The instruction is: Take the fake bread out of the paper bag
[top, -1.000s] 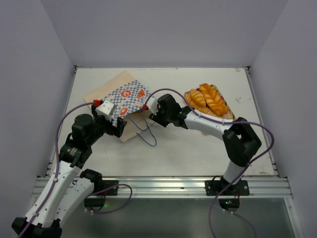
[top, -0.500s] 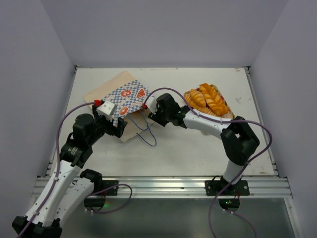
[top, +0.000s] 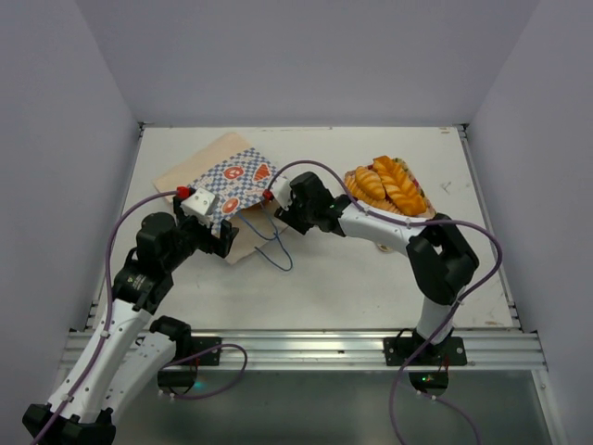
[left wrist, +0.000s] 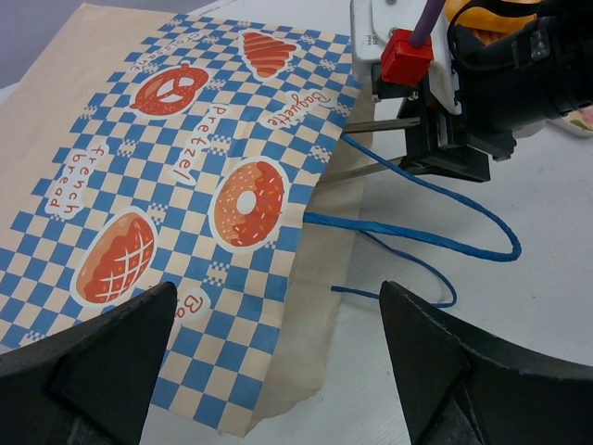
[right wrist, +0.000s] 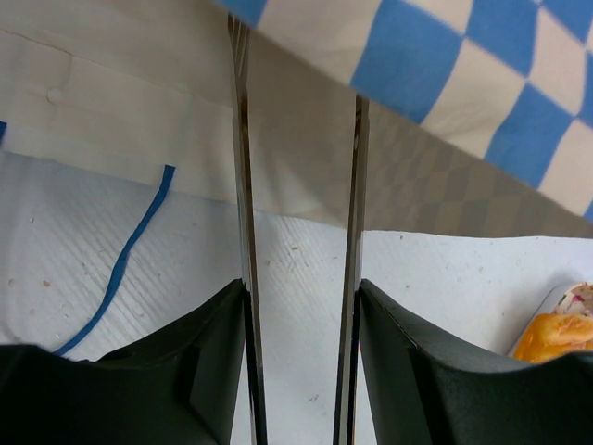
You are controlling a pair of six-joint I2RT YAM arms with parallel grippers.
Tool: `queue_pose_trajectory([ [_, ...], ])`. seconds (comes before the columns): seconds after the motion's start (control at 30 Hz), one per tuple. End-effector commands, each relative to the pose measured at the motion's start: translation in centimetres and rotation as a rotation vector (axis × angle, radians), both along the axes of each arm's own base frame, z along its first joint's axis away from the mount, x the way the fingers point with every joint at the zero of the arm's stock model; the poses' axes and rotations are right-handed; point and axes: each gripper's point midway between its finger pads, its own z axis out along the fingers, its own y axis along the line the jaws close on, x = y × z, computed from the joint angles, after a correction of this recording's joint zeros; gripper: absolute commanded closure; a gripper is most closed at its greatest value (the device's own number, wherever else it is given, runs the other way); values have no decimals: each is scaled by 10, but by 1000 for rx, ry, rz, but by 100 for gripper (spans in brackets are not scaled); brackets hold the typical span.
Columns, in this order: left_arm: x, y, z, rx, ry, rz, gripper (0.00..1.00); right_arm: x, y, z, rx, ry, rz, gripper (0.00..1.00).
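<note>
At the mouth of the flat-lying paper bag [top: 227, 181], the right gripper [left wrist: 338, 153] has its thin fingers partly apart, tips just inside, pinching nothing visible. The left gripper [left wrist: 276, 306] hovers wide open and empty over the bag's near edge. The bread [top: 389, 185] sits piled well off to the right.

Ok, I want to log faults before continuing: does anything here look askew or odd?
The paper bag lies flat and at a slant on the table, with the right hand poking into its slightly gaping mouth. Its blue handles sprawl loose in front. Nothing looks torn or spilled.
</note>
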Motion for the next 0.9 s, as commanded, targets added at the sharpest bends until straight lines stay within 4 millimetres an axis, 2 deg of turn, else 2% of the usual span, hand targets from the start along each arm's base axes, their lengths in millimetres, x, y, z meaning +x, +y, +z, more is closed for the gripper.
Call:
queue_pose_trajectory([
  [0.0,4,-4,14,1,-63,-24,6,13,16,18,77,-25,-10,47],
  [0.17,4,-4,15,0,-65,-25,6,10,18,8,77,7,-5,50],
  [0.4,4,-5,15,2,-67,-29,6,12,12,8,83,17,-16,74],
  [0.53,5,-4,13,6,-64,-27,6,9,11,10,103,32,0,83],
  [0.67,5,-4,12,9,-62,-27,6,4,4,15,120,40,9,90],
  [0.7,5,-4,12,9,-62,-26,6,2,2,25,135,27,27,92],
  [0.77,6,-4,12,9,-62,-27,6,-5,-2,27,130,21,46,95],
  [0.8,6,-4,13,8,-63,-27,6,-8,-3,38,146,3,57,95],
  [0.87,6,-4,13,9,-65,-24,6,-15,-9,40,143,-3,73,97],
])
